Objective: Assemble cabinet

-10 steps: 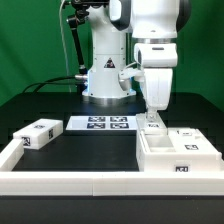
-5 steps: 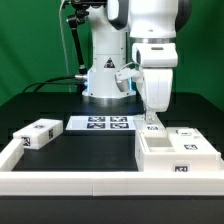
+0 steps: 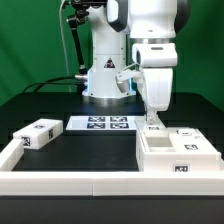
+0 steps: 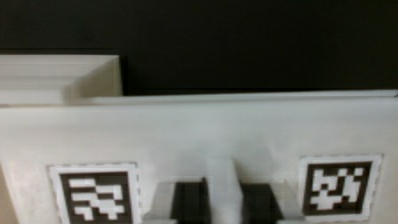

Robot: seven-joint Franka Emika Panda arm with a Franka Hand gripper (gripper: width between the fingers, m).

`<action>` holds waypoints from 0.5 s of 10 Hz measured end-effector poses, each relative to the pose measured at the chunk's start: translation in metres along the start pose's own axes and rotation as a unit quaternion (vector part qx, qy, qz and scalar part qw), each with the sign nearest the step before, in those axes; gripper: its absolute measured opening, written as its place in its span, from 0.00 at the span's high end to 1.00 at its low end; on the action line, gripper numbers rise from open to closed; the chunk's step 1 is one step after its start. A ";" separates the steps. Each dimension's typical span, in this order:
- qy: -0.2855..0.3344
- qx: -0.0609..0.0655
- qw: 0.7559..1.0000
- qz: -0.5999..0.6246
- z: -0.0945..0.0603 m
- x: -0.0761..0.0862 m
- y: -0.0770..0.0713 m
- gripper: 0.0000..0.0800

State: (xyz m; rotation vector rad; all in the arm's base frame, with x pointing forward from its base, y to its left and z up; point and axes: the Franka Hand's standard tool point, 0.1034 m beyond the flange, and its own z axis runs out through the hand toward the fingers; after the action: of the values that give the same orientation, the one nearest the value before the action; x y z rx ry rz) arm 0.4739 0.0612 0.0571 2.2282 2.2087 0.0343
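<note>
The cabinet point(image 3: 176, 155), a big white tagged box, lies at the exterior view's right near the front. My gripper point(image 3: 152, 116) points straight down at its far left corner. It is closed on a narrow white tagged part point(image 3: 152, 124) that stands there. In the wrist view the dark fingers point(image 4: 180, 204) sit on either side of a thin white rib point(image 4: 222, 196), and my gripper point(image 4: 222, 204) is low over a flat white top with two tags point(image 4: 98, 192). A smaller white tagged block point(image 3: 38, 133) lies at the left.
The marker board point(image 3: 100, 124) lies flat in front of the robot's base. A long white border rail point(image 3: 70, 181) runs along the front and up the left side. The table point(image 3: 80, 150) is black. A white step point(image 4: 63, 76) shows past the flat top in the wrist view.
Almost nothing. The gripper stays at the cabinet's far left corner, closed on the same part. The block and the cabinet have not moved.
</note>
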 end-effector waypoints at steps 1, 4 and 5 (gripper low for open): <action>0.000 0.000 1.000 -0.001 0.000 0.001 0.006 0.91; -0.001 0.002 1.000 0.001 -0.001 0.000 0.035 0.91; 0.001 -0.002 1.000 -0.001 -0.001 0.000 0.046 0.91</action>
State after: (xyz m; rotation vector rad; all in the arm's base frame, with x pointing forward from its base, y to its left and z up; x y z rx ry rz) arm 0.5195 0.0605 0.0591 2.2257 2.2089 0.0397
